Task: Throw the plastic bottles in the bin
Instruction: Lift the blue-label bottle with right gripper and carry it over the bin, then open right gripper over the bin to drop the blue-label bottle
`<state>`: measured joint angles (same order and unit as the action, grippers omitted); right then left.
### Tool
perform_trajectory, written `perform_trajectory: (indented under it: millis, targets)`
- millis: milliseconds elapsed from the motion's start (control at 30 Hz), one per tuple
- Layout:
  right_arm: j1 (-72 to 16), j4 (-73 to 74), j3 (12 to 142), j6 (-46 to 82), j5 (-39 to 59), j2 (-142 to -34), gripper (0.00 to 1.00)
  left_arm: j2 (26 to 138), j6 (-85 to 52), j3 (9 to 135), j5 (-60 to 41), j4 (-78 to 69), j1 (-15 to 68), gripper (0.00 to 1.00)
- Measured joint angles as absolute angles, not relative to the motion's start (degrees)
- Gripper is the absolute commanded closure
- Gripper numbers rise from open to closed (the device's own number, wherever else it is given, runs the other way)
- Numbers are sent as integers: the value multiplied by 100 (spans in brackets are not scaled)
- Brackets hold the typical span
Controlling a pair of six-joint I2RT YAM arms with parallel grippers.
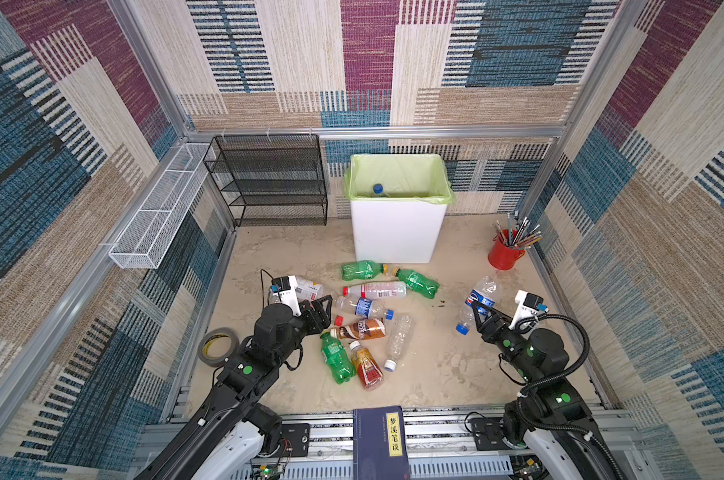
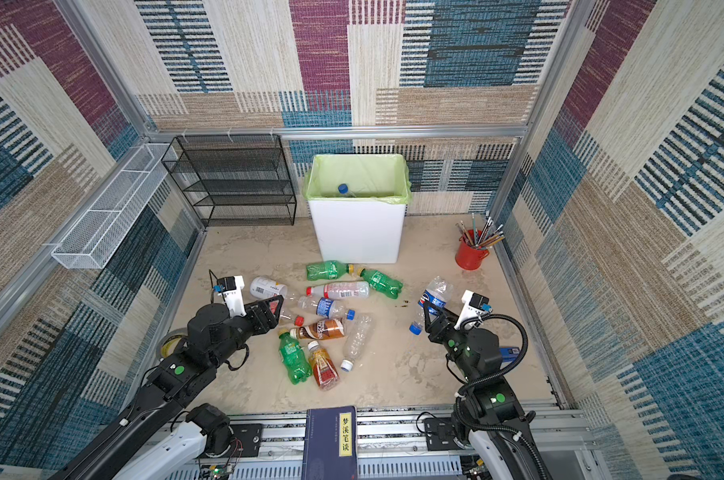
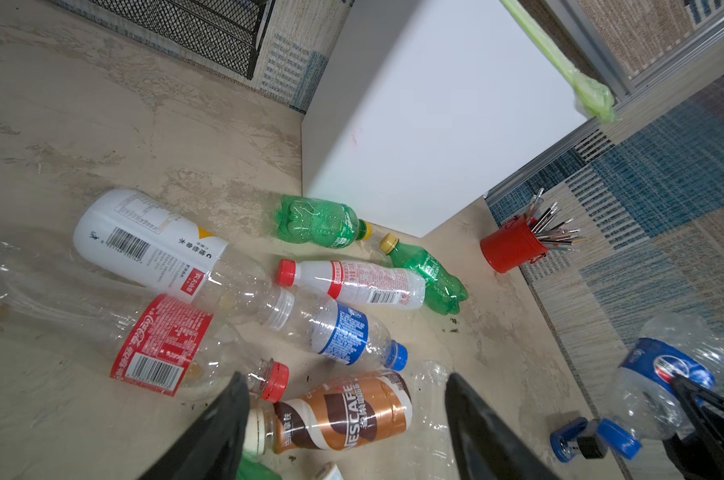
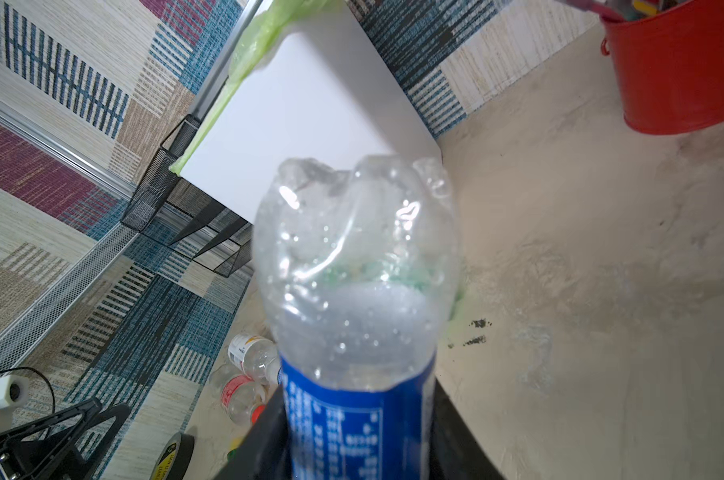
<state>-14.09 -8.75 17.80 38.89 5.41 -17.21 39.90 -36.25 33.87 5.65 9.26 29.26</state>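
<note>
Right gripper (image 1: pixel 475 312) pinching blue-labelled bottle (image 1: pixel 481 292) front-right of the bin (image 1: pixel 395 237), bare floor between them, left gripper (image 1: pixel 327 312) spread over loose bottles (image 1: pixel 376 289) before the bin's front wall, blue-capped bottle (image 1: pixel 378 189) inside the bin

Bright, even light falls from above, so in both top views the bin (image 1: pixel 395 232) and the lying plastic bottles (image 1: pixel 364 328) cast only faint, soft-edged shadows on the pale table (image 1: pixel 455 374). The wide lens leans the metal frame posts (image 1: pixel 589 62) outward toward the picture edges. In the wrist views the bin's white wall is washed almost featureless (close to blown out), small white glints sit on the clear blue-labelled bottle (image 4: pixel 354 270), and the part of its label nearest the lens is soft and out of focus.
</note>
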Motion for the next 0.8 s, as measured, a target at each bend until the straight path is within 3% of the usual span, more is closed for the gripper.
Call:
perform_trajectory:
  millis: [300, 467, 567, 633, 733, 800]
  targets:
    - [-1413, -196, 2648, 3575, 390, -2561, 69, 4204, -3621, 3559, 534, 843, 2926, 25]
    - [-1411, 320, 3924, 3350, 445, -3955, 64, 4246, -3601, 3632, 523, 838, 2921, 25]
    - [-1413, 506, 5695, 3148, 617, -5570, 49, 4320, -3599, 3699, 563, 775, 2921, 25]
    - [-1413, 582, 7428, 3050, 797, -6949, 31, 4414, -3599, 3741, 574, 633, 2921, 25]
    - [-1413, 58, 9977, 2971, 904, -8687, 12, 4556, -3599, 3837, 582, 528, 2921, 25]
    - [-1411, -558, 11384, 2921, 884, -9317, 9, 4600, -3601, 3883, 589, 456, 2917, 25]
